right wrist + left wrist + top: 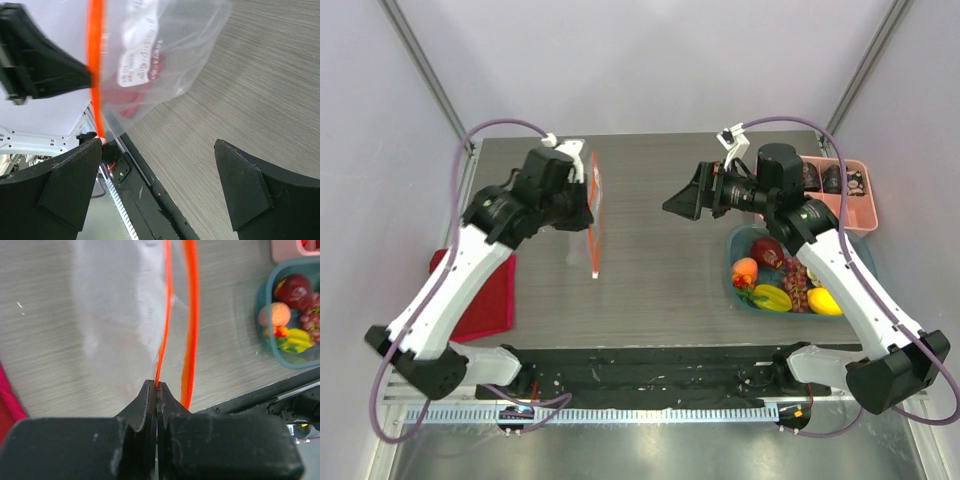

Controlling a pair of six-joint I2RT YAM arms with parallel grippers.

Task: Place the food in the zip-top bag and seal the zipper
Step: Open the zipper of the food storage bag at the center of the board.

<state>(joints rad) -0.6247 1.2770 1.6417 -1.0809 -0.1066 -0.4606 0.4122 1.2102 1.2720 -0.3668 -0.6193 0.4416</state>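
My left gripper is shut on one side of the orange-red zipper and holds the clear zip-top bag on edge above the table. In the left wrist view the two zipper strips stand apart, so the mouth is open. My right gripper is open and empty, facing the bag from the right. In the right wrist view the bag with its white label hangs just ahead. The food, with peach, grapes, starfruit and lemon, lies in a teal bin.
A pink tray with dark brown pieces stands behind the teal bin at the far right. A folded red cloth lies at the left table edge. A black strip runs along the near edge.
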